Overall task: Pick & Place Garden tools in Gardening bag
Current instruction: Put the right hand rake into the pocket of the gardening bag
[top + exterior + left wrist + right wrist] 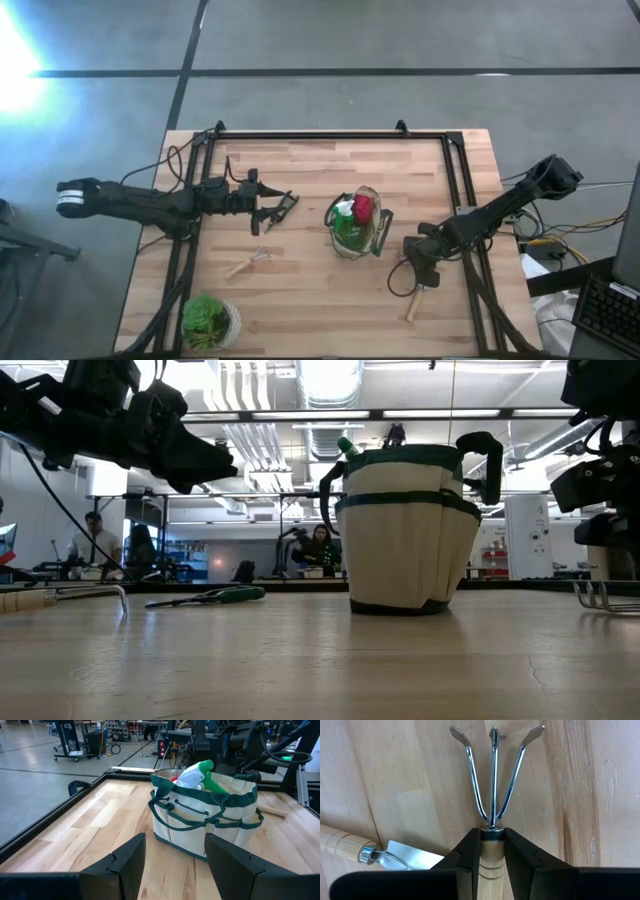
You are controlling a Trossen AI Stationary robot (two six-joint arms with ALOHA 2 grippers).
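Observation:
The beige gardening bag (357, 222) with dark green trim stands on its base at mid-table, holding a green spray bottle (200, 774) and a red tool (362, 207). My right gripper (492, 837) points down at the table's right side, shut on a three-pronged rake (493, 775). A trowel (400, 855) lies beside the rake. My left gripper (175, 855) is open and empty, above the table left of the bag. Green-handled pruners (210, 597) lie on the table near it. A wooden-handled tool (250, 262) lies nearer the front. My right gripper pinches the rake's wooden handle (491, 852) between its two fingers, just behind the metal collar at the prong end. The fingers come from above, pointing down, and lie across the handle. The prongs (600, 595) sit low at the table top.
A leafy plant in a pale pot (210, 320) stands at the front left corner. A dark rail frame (320, 135) runs along the table's far edge and sides. Bare wood lies in front of the bag.

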